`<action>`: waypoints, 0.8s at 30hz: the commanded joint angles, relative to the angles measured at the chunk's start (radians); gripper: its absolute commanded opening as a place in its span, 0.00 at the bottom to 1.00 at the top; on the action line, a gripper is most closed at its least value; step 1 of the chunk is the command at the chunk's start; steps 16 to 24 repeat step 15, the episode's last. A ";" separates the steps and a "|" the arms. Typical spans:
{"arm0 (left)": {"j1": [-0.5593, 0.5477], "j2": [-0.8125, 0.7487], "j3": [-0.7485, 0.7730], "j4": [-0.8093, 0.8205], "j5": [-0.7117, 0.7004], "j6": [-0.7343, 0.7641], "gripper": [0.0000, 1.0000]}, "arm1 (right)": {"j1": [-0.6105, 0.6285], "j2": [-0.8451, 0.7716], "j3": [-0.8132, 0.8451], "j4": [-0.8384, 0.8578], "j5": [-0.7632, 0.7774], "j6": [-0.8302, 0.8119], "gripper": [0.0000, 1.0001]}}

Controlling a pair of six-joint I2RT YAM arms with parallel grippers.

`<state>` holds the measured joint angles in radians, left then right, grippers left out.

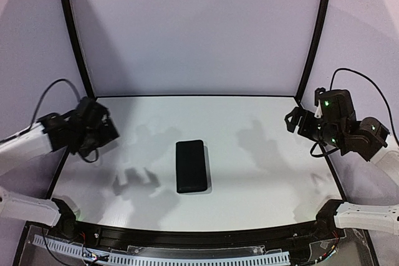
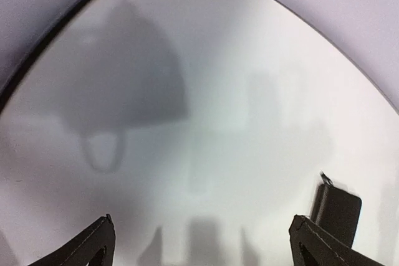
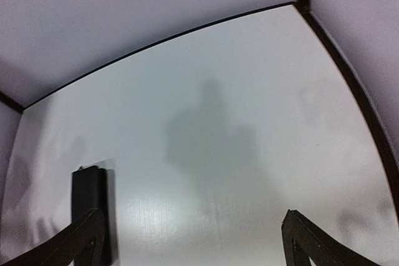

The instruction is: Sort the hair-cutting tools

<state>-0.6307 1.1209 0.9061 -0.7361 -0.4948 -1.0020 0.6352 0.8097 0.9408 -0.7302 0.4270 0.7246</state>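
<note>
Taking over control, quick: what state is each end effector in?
Left end effector: open, holding nothing.
Right end effector: open, holding nothing.

The black rectangular zip case point(image 1: 191, 166) lies on the white table point(image 1: 262, 172) near its middle (lengthwise, front to back), between the left gripper point(image 2: 201, 236) and right gripper point(image 3: 193, 232).

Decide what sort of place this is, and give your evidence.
Probably a robotics lab test booth: a white table closed in by a plain backdrop, with a left arm and a right arm bolted at its near edge, and one black case lying on it.
</note>
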 commanded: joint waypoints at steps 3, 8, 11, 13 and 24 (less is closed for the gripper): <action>0.135 -0.303 -0.118 -0.073 -0.022 0.012 0.99 | -0.083 0.011 -0.062 -0.067 0.254 -0.047 0.99; 0.149 -0.284 -0.065 -0.125 -0.019 0.044 0.99 | -0.084 0.021 -0.066 -0.065 0.303 -0.071 0.99; 0.150 -0.249 -0.042 -0.140 -0.026 0.053 0.99 | -0.084 0.026 -0.057 -0.083 0.310 -0.066 0.99; 0.149 -0.239 -0.041 -0.132 -0.028 0.051 0.99 | -0.084 0.019 -0.053 -0.084 0.302 -0.071 0.99; 0.149 -0.236 -0.041 -0.125 -0.031 0.049 0.99 | -0.084 0.004 -0.057 -0.061 0.284 -0.097 0.99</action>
